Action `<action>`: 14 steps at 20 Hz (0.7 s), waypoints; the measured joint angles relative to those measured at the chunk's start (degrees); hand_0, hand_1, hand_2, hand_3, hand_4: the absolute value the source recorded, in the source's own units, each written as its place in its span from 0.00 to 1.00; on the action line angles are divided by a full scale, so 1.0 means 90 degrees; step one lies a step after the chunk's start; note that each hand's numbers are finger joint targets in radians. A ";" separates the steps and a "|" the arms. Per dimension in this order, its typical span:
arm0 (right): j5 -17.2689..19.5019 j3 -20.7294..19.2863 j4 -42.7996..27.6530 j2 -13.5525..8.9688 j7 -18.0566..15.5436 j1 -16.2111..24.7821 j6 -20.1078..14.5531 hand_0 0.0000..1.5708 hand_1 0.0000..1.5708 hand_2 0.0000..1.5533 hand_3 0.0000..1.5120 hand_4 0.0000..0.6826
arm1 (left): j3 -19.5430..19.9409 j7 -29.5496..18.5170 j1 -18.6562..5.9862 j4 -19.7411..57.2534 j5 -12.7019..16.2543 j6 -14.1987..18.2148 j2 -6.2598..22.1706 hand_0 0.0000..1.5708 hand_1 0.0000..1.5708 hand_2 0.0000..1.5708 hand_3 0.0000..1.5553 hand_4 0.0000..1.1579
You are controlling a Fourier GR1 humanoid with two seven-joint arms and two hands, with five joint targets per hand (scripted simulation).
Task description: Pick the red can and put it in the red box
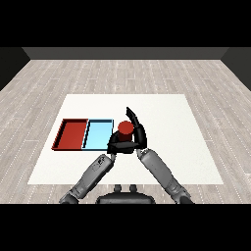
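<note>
Head view has your right hand (135, 128) open, its fingers reaching out past the can (125, 127) just beside the blue tray (98, 133), left hand (117, 143) bunched under it, can't tell its fingers, so it still needs carrying over to the red tray (71, 133).

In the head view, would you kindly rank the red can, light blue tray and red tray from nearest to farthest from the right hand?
1. Red can: at the right hand.
2. Light blue tray: just left of the can.
3. Red tray: farthest left.
</note>
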 measured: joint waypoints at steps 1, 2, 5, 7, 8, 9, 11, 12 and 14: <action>0.0020 -0.0094 0.0059 0.0002 0.0025 -0.0056 0.0048 0.00 0.00 0.00 0.00 0.00 | 0.0000 -0.0012 -0.0005 -0.0002 -0.0007 0.0023 -0.0004 1.00 1.00 1.00 0.96 0.98; 0.0086 -0.0152 0.0014 -0.0021 0.0092 -0.0038 0.0092 0.00 0.00 0.00 0.00 0.00 | 0.0077 -0.0066 0.0005 0.0036 -0.0034 -0.0078 -0.0009 1.00 1.00 1.00 0.96 0.98; 0.0115 -0.0236 -0.0224 -0.0072 0.0170 0.0083 0.0174 0.00 0.00 0.00 0.00 0.00 | 0.0068 -0.0176 0.0023 0.0041 -0.0050 -0.0018 -0.0013 1.00 1.00 1.00 0.95 0.98; 0.0052 -0.0438 -0.0404 -0.0104 0.0164 0.0200 0.0309 0.00 0.00 0.00 0.00 0.00 | 0.0230 -0.0129 -0.0026 0.0057 -0.0112 -0.0135 -0.0009 1.00 1.00 1.00 0.95 0.98; -0.0021 -0.0551 -0.0554 -0.0136 0.0188 0.0249 0.0386 0.00 0.00 0.00 0.00 0.00 | 0.0242 -0.0202 -0.0034 0.0140 -0.0090 -0.0170 -0.0010 1.00 1.00 1.00 0.95 0.98; -0.0001 -0.0547 -0.0828 -0.0185 0.0213 0.0436 0.0391 0.00 0.00 0.00 0.00 0.00 | 0.0233 -0.0148 -0.0009 0.0061 -0.0144 -0.0156 -0.0011 1.00 1.00 1.00 0.95 0.98; -0.0030 -0.0673 -0.1083 -0.0239 0.0196 0.0603 0.0523 0.00 0.00 0.00 0.00 0.00 | 0.0351 -0.0099 0.0052 0.0006 -0.0235 -0.0253 0.0033 1.00 1.00 1.00 0.94 0.98; -0.0113 -0.0817 -0.1172 -0.0339 0.0135 0.0687 0.0649 0.00 0.00 0.00 0.00 0.00 | 0.0423 -0.0053 0.0048 -0.0009 -0.0266 -0.0280 0.0063 1.00 1.00 1.00 0.94 0.98; -0.0259 -0.1009 -0.1623 -0.0515 0.0144 0.0962 0.0791 0.00 0.00 0.00 0.00 0.00 | 0.0531 0.0070 0.0072 -0.0171 -0.0326 -0.0291 0.0172 1.00 1.00 1.00 0.95 0.99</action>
